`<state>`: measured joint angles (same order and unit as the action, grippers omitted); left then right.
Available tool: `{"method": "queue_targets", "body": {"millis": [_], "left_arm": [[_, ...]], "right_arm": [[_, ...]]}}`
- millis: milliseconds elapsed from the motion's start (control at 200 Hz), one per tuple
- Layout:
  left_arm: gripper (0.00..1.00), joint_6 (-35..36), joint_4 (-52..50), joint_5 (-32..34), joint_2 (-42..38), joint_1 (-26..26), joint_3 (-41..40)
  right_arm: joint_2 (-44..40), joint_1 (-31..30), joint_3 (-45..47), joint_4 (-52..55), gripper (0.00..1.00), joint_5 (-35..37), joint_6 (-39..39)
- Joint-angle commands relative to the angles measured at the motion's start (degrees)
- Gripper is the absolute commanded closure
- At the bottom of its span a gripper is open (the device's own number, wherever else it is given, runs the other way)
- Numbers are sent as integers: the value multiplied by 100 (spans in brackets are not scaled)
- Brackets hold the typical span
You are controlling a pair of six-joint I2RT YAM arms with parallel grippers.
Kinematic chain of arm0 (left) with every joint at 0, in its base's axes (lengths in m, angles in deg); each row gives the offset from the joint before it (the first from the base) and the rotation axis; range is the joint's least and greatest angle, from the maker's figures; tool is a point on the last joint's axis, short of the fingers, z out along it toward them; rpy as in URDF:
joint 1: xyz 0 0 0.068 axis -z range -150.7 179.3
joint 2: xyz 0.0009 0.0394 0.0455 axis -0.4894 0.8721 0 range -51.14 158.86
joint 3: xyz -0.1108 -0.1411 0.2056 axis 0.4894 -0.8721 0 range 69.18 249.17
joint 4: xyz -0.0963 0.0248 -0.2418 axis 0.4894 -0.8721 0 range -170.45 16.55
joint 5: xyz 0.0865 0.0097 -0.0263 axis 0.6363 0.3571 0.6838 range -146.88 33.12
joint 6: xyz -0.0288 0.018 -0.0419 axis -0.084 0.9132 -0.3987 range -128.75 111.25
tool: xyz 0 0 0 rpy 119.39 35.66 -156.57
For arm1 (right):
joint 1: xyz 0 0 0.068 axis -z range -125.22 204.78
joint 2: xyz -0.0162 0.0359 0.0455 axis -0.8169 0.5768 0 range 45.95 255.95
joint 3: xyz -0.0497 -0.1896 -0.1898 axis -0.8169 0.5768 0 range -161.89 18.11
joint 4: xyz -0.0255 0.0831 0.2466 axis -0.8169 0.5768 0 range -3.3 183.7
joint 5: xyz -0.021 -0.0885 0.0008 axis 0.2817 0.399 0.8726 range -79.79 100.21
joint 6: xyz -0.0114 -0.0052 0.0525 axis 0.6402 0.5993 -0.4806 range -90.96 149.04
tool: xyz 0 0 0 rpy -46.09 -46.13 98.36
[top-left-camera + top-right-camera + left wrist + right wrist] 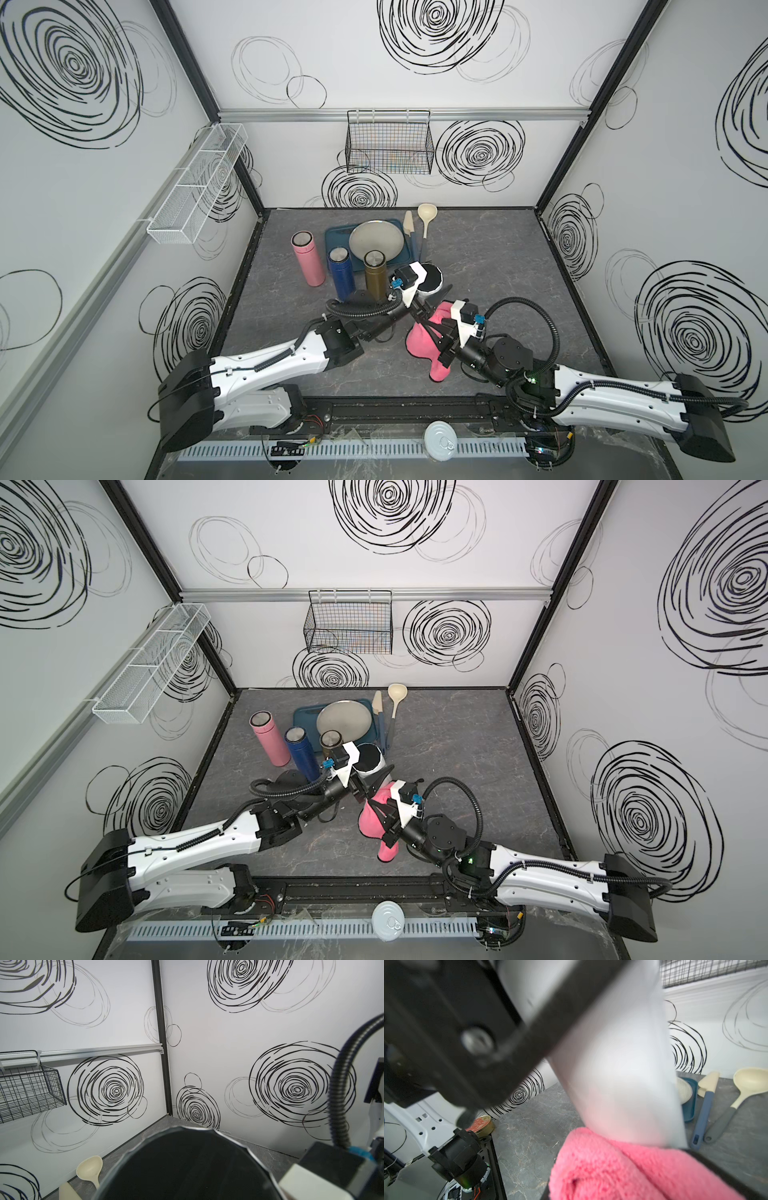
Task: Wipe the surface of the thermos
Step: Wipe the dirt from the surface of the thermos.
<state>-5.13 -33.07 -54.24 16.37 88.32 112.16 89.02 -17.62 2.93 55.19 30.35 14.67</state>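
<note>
The thermos (430,279) is white with a black lid and is held tilted in the air over the table's middle. My left gripper (428,301) is shut on its body from the side. In the left wrist view its black lid (187,1167) hides the jaws. A fluffy pink cloth (424,345) hangs from my right gripper (433,329), which is shut on it. In the right wrist view the cloth (612,1167) presses against the lower part of the white thermos wall (623,1084). A left finger (508,1032) crosses in front of the thermos.
A pink flask (307,259), a blue flask (340,274) and an olive flask (375,276) stand just left of the thermos. Behind lie a teal tray (332,237) with a metal plate (376,241), a spatula (409,232) and a ladle (426,218). A red-lidded tin (481,1124) sits under the left arm.
</note>
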Motion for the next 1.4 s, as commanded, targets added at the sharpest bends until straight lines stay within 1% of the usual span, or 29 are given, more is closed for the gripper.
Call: {"method": "queue_targets", "body": {"millis": [0,70,250,360,445,540,630,690,776,911,991,1041,1101,1151,1196,1296,1396], "left_arm": [[100,-176,513,-330,-113,162,0],[100,-193,539,-380,-60,162,19],[100,-243,498,-542,61,144,123],[100,-228,497,-709,30,157,101],[100,-123,468,-735,8,181,66],[100,-46,483,-728,7,188,35],[100,-9,493,-746,50,188,46],[100,18,488,-773,107,188,83],[100,-5,455,-812,190,188,153],[100,-25,411,-1066,252,204,195],[100,58,424,-1283,239,213,144],[100,110,444,-1321,225,206,110],[100,140,444,-1289,204,198,96],[100,141,444,-1292,202,173,89],[100,126,453,-1322,202,147,96],[100,55,478,-1423,219,101,112],[100,-51,530,-1570,257,76,130]], "right_arm": [[35,210,473,-429,100,495,-422],[-68,201,331,-225,100,476,-378],[-453,180,-546,86,100,-61,288],[-520,220,-797,115,100,-261,316],[-524,284,-584,39,100,-250,147],[-545,420,23,-188,100,-77,-244],[-627,536,695,-641,100,-232,-568],[-708,544,804,-579,100,-206,-602],[-872,545,461,-158,100,-232,-384],[-942,560,-338,-100,100,-957,222],[-775,578,-782,11,100,-1297,393],[-669,578,-855,-24,100,-1371,424],[-595,591,-670,-208,100,-1332,405],[-548,616,-375,-385,100,-1129,292],[-528,680,-34,-518,100,-948,68],[-519,878,751,-851,100,-845,-367],[-683,905,999,-682,100,-598,-503]]}}
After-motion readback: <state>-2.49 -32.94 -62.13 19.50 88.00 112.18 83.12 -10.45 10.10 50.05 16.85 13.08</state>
